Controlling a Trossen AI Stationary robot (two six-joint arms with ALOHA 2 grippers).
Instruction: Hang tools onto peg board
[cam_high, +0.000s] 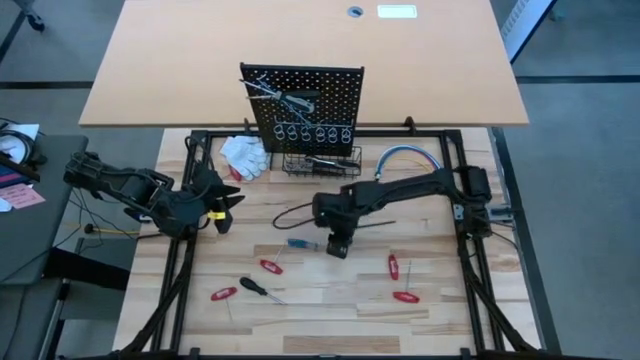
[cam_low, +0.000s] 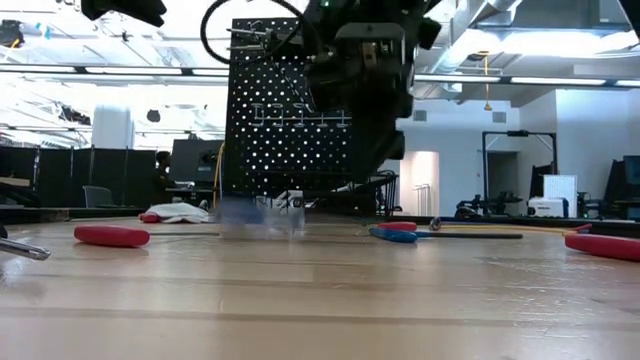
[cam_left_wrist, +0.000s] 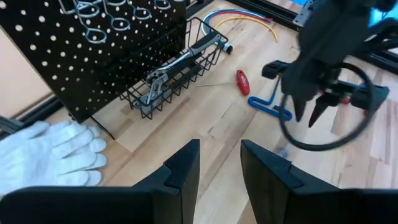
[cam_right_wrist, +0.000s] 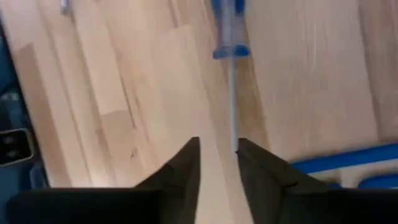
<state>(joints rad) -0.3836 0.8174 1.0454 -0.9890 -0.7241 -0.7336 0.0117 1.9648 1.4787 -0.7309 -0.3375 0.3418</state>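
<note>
Right gripper (cam_high: 337, 247): mid-table, front of the peg board, pointing down over the blue-handled screwdriver; fingers (cam_right_wrist: 186, 163) parted a little, nothing held; shaft tip lies just off one fingertip in the right wrist view, contact unclear.
Blue-handled screwdriver (cam_high: 300, 243): flat on the wooden table top (cam_high: 330, 300), just left of right gripper; long axis left-right in the high view, handle to the left, shaft toward the gripper.
Left gripper (cam_high: 222, 207): left side of table, near the white gloves, aimed toward the board; fingers (cam_left_wrist: 184, 167) apart, empty.
Peg board (cam_high: 305, 100): upright at the table's far edge, black, perforated; row of silver rings (cam_high: 314, 132) across it, wire basket (cam_high: 322, 160) at its foot.
On board: silver tools (cam_high: 278, 95) hung upper left, tilted.
In basket: wrench (cam_left_wrist: 177, 65) lying along the basket's length.
Red-handled screwdrivers: four loose on the front of the table, (cam_high: 271, 266), (cam_high: 223, 294), (cam_high: 393, 265), (cam_high: 405, 296); last two right of the gripper, close together.
Black-handled screwdriver (cam_high: 252, 286): front left, diagonal, between two red ones.
Blue hex key (cam_left_wrist: 268, 106): on the table by right arm, seen in left wrist view.
White gloves (cam_high: 245, 154): just left of basket.
Blue cable (cam_high: 408, 155): curved, right of basket.
Writing/labels: none readable.
</note>
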